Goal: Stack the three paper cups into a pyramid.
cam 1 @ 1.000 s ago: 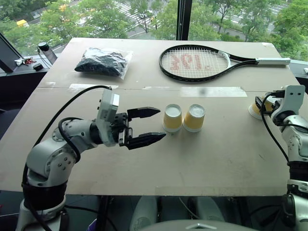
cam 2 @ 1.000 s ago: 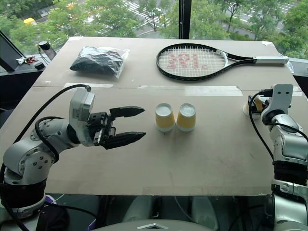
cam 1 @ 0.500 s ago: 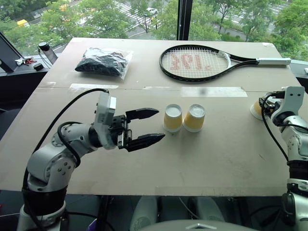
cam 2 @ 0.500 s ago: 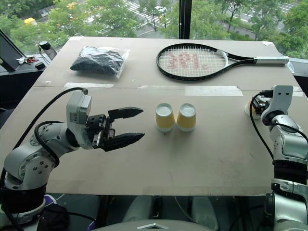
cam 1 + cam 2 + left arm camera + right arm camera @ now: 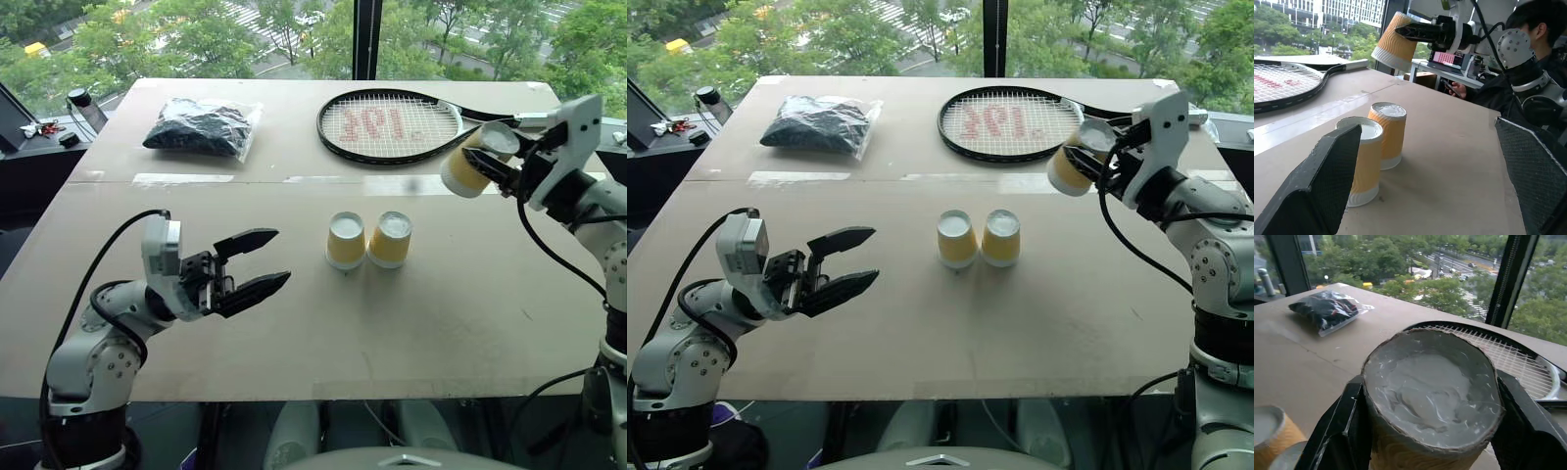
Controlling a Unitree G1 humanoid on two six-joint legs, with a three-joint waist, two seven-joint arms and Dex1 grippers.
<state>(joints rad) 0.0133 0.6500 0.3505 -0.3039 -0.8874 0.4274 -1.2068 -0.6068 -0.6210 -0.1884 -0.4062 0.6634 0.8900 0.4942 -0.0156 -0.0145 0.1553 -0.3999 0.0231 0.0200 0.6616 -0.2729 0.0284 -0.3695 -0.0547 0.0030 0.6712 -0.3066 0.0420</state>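
So the base is already down: two paper cups [image 5: 346, 241] and [image 5: 390, 240] sit upside down, touching side by side, around the middle of the table [image 5: 441, 323]. The third cup [image 5: 468, 167] is in the air over on the right, clamped between the right gripper [image 5: 487, 163] fingers, tipped well over with its mouth pointing toward the middle of the table, hanging above the strip between the tennis racket [image 5: 392, 125] and the pair. The left gripper [image 5: 253, 264] hovers off to the left of the two cups with its fingers wide apart, holding nothing. Looks to me like the capping step. Next move probably means bringing that cup over the seam between the two, turning it upside down and level, then lowering it gently so both bases share the load. Nudge either one and the pair likely slides apart.
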